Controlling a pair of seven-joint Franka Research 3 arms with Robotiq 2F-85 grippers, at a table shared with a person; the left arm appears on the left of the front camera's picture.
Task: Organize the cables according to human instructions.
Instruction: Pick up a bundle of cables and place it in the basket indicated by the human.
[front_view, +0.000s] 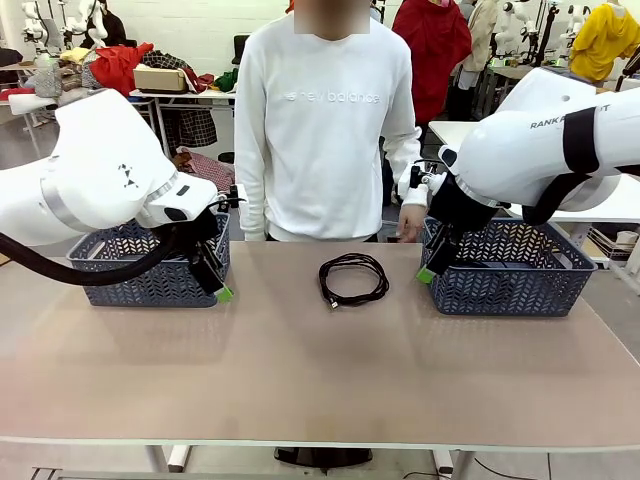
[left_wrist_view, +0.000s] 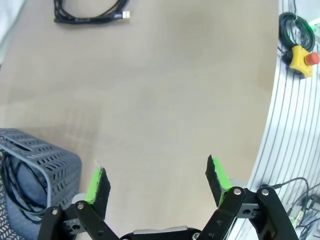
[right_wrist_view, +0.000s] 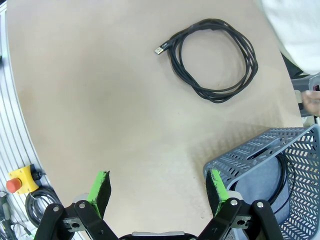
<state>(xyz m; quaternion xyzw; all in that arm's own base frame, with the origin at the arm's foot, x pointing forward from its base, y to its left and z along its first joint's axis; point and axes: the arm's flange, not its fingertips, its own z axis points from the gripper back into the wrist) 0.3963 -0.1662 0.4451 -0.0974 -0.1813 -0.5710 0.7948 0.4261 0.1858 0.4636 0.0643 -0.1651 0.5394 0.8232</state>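
I am holding my left gripper (left_wrist_view: 157, 182) and right gripper (right_wrist_view: 157, 187) spread and empty while one coiled cable (front_view: 352, 278) is lying unsorted near the desk's far edge, others already binned.

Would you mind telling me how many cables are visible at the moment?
3: one coiled cable on the table's middle, one cable inside the left basket, one cable inside the right basket. More may be hidden behind the basket walls.
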